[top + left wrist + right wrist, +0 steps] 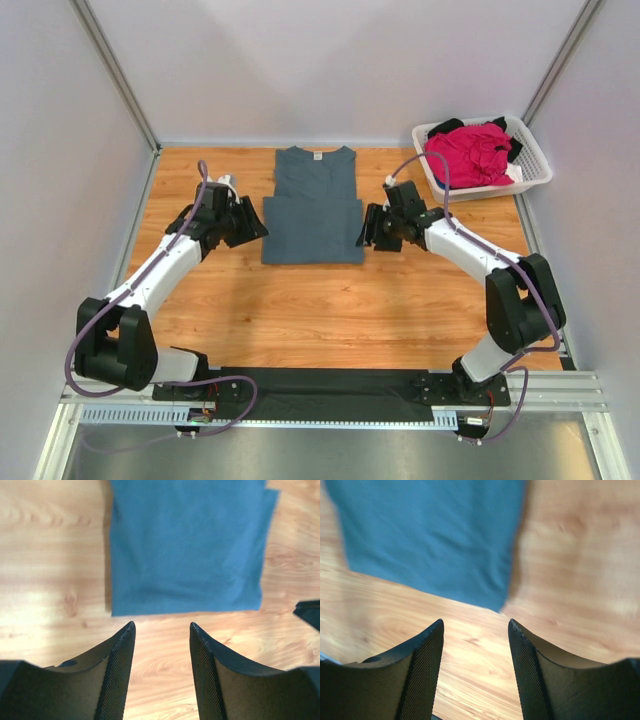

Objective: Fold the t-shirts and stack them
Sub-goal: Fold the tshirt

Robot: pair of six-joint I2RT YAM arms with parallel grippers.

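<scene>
Centrally, toward the far side of the wooden bench (330, 300), the slate blue-grey t-shirt (312, 205) lies flat. It is folded to a narrow rectangle, with its collar and small neck label (318, 154) pointing at the back wall. The left end effector (255, 222) sits just beside the shirt's left edge, and the right end effector (366, 228) sits just beside its right edge. In the left wrist view the fingers (117, 670) stand apart with only bare wood between them, the shirt's hem just beyond their tips. The right wrist view likewise shows spread fingers (525, 670) gripping nothing, a shirt corner lying ahead of them. At the bench's far right corner a white slatted basket (535, 165) holds a crumpled magenta-pink t-shirt (468, 152) with black cloth (445, 127) showing around it.
</scene>
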